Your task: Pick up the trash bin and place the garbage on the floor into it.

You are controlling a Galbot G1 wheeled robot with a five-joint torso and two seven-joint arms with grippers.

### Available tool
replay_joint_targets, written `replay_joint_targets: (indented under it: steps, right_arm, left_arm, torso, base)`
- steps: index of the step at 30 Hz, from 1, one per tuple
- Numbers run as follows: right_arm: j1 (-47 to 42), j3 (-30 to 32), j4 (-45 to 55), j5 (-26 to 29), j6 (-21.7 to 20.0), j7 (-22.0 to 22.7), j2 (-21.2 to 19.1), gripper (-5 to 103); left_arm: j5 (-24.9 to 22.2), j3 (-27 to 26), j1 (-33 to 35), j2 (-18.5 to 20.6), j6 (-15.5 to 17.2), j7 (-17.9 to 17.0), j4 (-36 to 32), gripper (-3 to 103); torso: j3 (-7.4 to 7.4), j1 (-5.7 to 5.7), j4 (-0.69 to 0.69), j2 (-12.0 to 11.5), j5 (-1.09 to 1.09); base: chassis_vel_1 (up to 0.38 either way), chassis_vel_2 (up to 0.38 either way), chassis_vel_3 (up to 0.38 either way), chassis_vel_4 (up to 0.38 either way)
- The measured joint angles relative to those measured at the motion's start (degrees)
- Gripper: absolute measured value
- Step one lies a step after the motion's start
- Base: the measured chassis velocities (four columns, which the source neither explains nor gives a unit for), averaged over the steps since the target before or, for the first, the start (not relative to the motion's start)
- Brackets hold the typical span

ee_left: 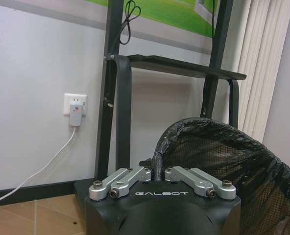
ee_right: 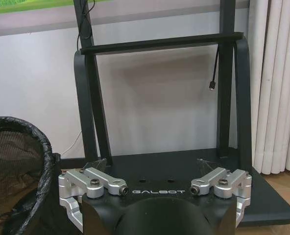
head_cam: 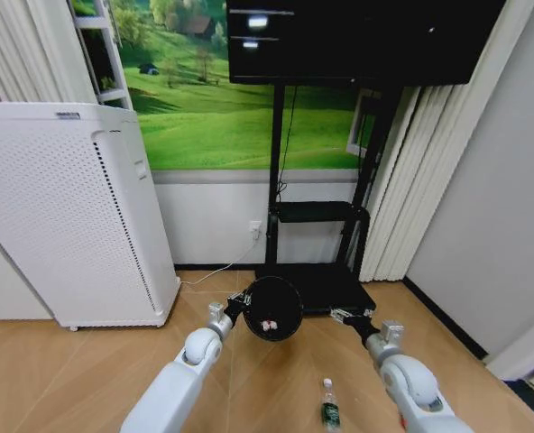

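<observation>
Bin: the trash bin is black and round, with a black bag over its rim. It is held up off the floor in front of the robot, tipped so its open mouth faces the head camera.
Left tool: the left tool has its fingers squeezed together on the bin's rim. In the left wrist view the left tool pinches the bagged edge of the trash bin right between its tips.
Inside the bin: two tiny red-and-white pieces lie in the bin, near its low side.
Bottle: a small clear bottle with a green label and a white cap lies on the wood floor, between the two arms and closer to the robot than the bin.
Right tool: the right tool hangs in the air just to the right of the bin. Its fingers are spread wide apart and hold nothing. In the right wrist view the right tool is beside the bin's mesh wall.
Behind: a black stand and a tall white machine are by the wall.
</observation>
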Motion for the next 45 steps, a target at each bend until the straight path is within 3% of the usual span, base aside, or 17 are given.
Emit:
replay_joint_targets:
  steps: [9, 12, 16, 18, 29, 35, 45]
  right_arm:
    - [-4.07, -1.74, -0.06, -1.14, 1.82, 1.40, 0.60, 100]
    - [-9.89, -3.46, 0.73, 2.44, 0.36, 6.63, 2.64, 100]
    - [-12.43, -4.26, 0.48, 4.31, -0.71, 7.98, 3.33, 100]
    - [-15.23, -6.21, -1.25, 7.96, -3.21, 9.00, 4.33, 100]
    - [-9.45, -8.80, -16.23, 5.49, -7.81, 9.14, 9.74, 100]
    - [-8.65, -9.40, -18.51, 6.32, -10.58, 8.26, 10.36, 100]
    - [-5.67, -10.31, -24.21, 4.79, -11.04, 7.98, 10.92, 100]
  left_arm:
    - [0.20, -0.38, -0.01, -0.66, -0.16, 0.14, 0.30, 7]
    - [0.31, -0.75, 0.12, -1.01, -0.23, 0.36, 0.29, 7]
    - [0.32, -0.95, 0.17, -1.14, -0.23, 0.40, 0.19, 7]
    - [0.31, -1.16, 0.17, -1.31, -0.24, 0.41, -0.06, 7]
    - [0.11, -1.51, 1.00, -1.70, -0.40, 0.39, -1.03, 7]
    - [0.03, -2.06, 1.49, -1.41, -0.46, 0.46, -1.82, 7]
    - [-0.59, -2.65, 2.43, -0.46, -0.19, 0.34, -3.62, 7]
  torso:
    - [0.00, 0.00, -0.02, 0.00, 0.00]
    - [0.00, 0.00, -0.02, 0.00, -0.01]
    - [0.00, 0.00, 0.01, 0.00, -0.01]
    - [-0.01, 0.00, 0.01, 0.00, -0.04]
    - [0.01, 0.00, 0.01, 0.00, 0.01]
    - [0.00, 0.00, 0.00, 0.00, -0.01]
    - [0.00, 0.00, 0.00, 0.00, -0.01]
  base:
    - [-0.112, -0.115, 0.107, 0.113]
    - [-0.020, -0.029, 0.018, 0.005]
    - [0.000, 0.000, 0.000, 0.000]
    - [0.000, 0.000, 0.000, 0.000]
    - [0.000, 0.000, 0.000, 0.000]
    - [0.000, 0.000, 0.000, 0.000]
    - [0.000, 0.000, 0.000, 0.000]
